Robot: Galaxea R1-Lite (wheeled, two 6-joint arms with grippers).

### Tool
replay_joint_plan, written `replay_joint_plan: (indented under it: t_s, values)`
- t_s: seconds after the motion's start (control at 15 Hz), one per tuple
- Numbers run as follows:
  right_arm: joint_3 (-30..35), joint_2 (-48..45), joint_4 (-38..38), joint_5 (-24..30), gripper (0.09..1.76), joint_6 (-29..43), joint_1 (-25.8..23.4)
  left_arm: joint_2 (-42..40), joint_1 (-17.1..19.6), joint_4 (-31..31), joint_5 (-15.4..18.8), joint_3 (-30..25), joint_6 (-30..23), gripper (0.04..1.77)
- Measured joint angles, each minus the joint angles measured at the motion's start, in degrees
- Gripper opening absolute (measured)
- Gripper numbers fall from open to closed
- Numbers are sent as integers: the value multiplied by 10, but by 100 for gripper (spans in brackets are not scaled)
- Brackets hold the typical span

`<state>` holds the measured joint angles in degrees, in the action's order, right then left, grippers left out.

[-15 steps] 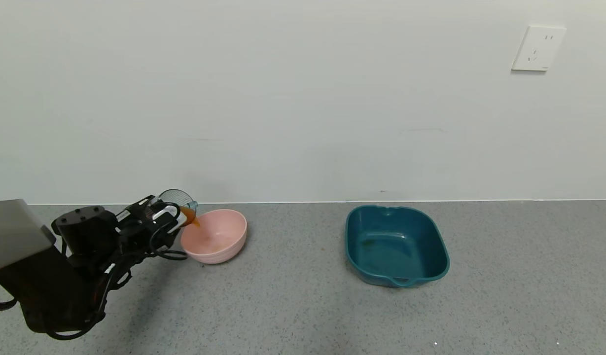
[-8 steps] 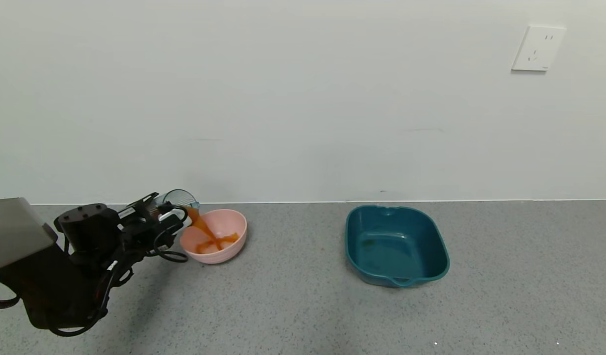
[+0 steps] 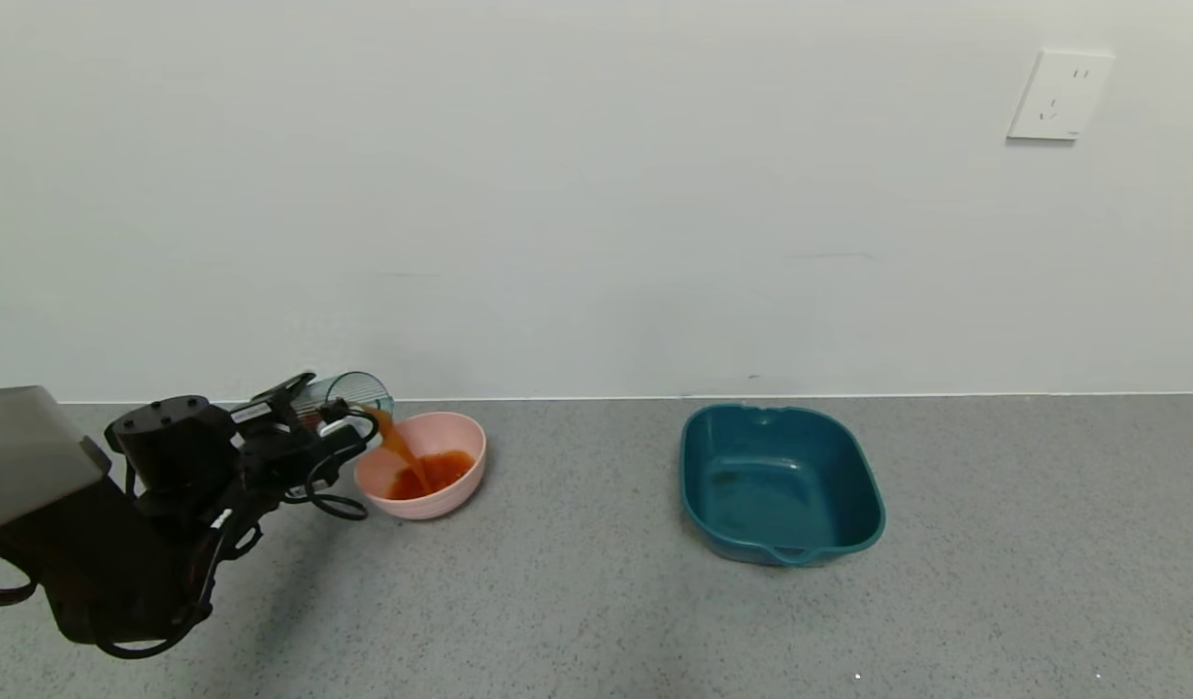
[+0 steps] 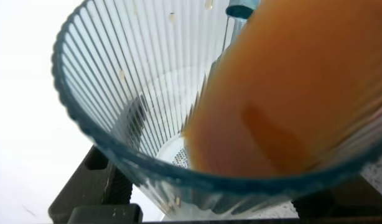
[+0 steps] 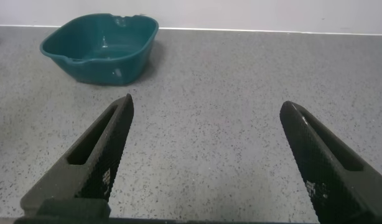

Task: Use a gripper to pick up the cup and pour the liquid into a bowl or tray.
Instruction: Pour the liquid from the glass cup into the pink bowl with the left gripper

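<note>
Pour well under way: a second ago only first orange trickle at cup lip, bowl dry; now steady stream, red-orange pool covers bowl floor. Means transfer landing, no spill seen on desk [image 3: 577,602].

Left gripper [image 3: 316,419] pinching cup [image 3: 353,392], tipped hard, held at bowl's 10 o'clock edge. Liquid [image 3: 431,472] in pink bowl [image 3: 460,497]; cup's remainder hard to judge, wrist view suggests plenty left.

Teal basin [image 3: 780,485] at 3 o'clock, empty. Right gripper [image 5: 209,162] spread wide, idle.
</note>
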<state>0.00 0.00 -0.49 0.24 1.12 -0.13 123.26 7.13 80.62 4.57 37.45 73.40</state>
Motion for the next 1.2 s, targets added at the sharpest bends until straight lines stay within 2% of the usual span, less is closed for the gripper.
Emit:
replay_joint_plan:
  t_s: [0.73,1.2]
  values:
    - [0,0,0,0,171,0,0,-6,-6,0,-14,6,70,134]
    - [0,0,0,0,171,0,0,-10,-18,-1,-28,17,94,134]
